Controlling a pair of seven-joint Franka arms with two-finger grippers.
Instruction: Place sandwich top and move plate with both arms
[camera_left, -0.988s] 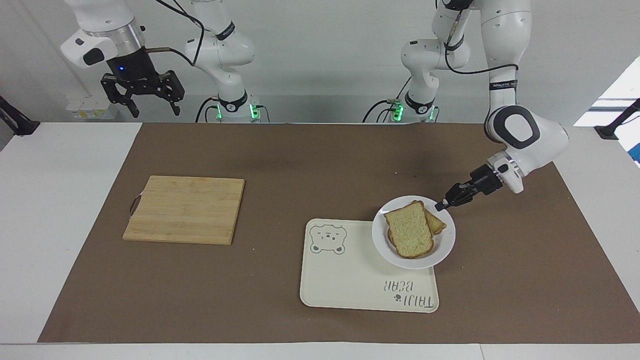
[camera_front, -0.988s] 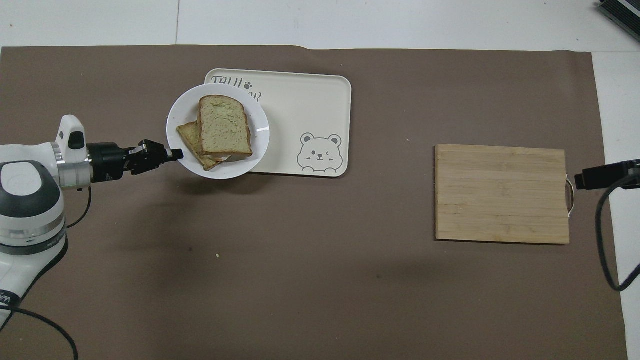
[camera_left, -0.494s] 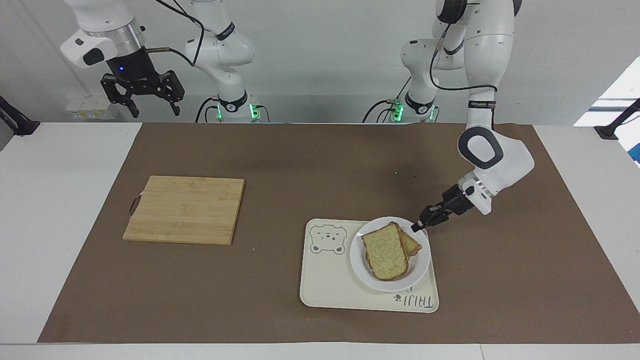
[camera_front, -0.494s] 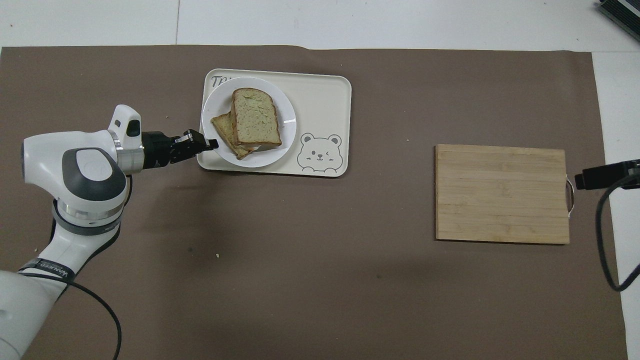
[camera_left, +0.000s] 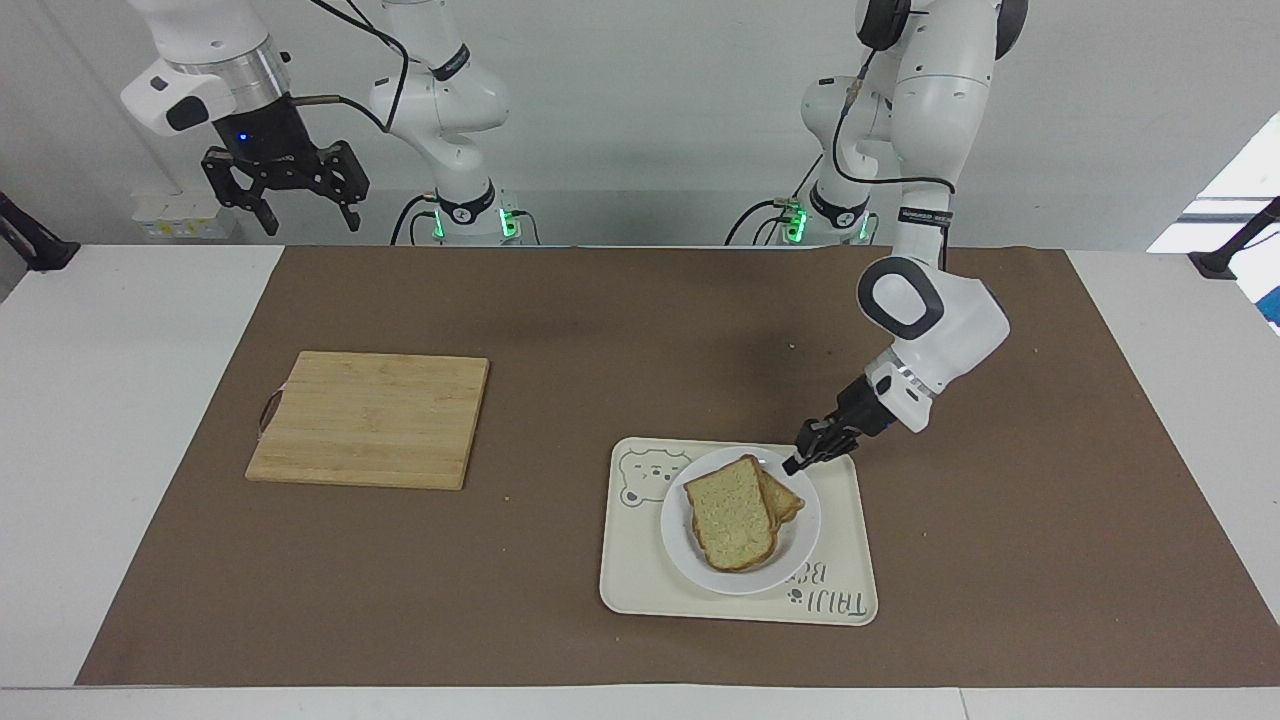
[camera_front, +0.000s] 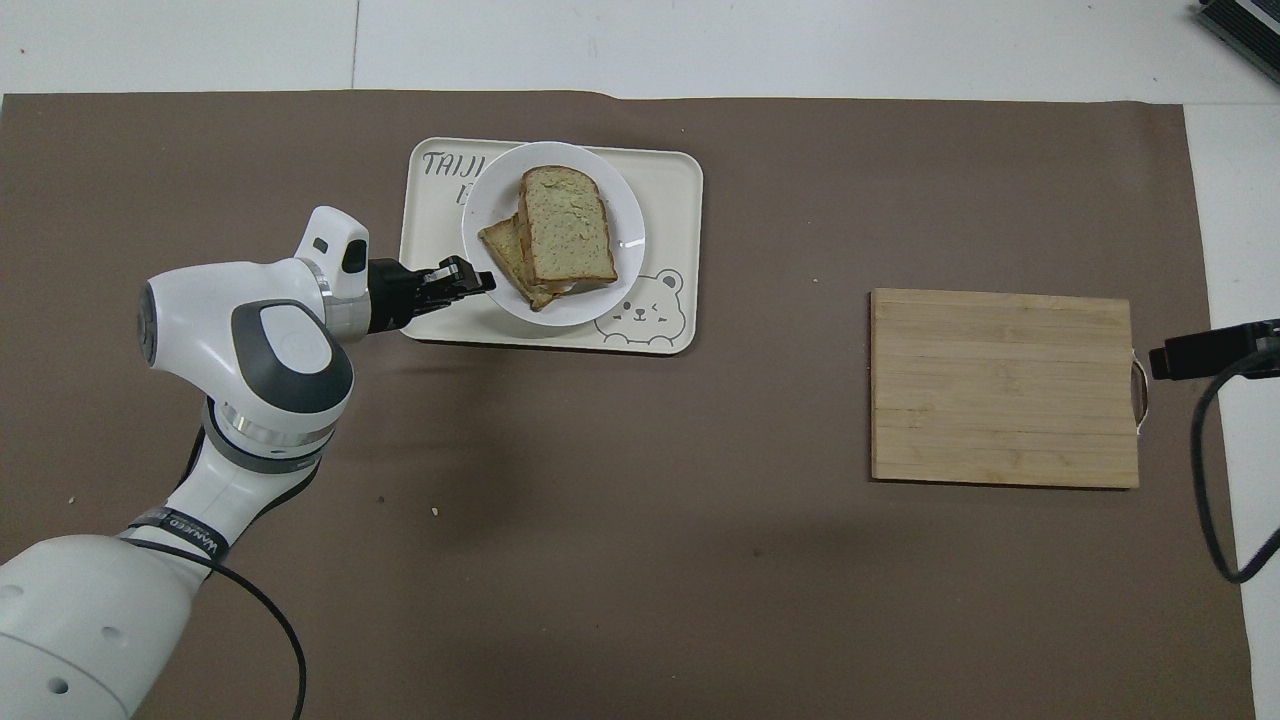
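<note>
Brown matting carries the tray (camera_left: 640, 585), where the left gripper (camera_left: 793, 465), pinched on the rim of the plate (camera_left: 798, 550) bearing the sandwich top (camera_left: 730, 515), must next release; right gripper (camera_left: 295, 205) waits open.

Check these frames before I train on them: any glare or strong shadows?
Facing view: a blown-out bright patch sits at the picture's edge past the left arm's end of the table; soft arm shadows fall on the brown mat. Overhead view: a small glint on the plate rim, and a diffuse shadow on the mat beneath the left arm.
</note>
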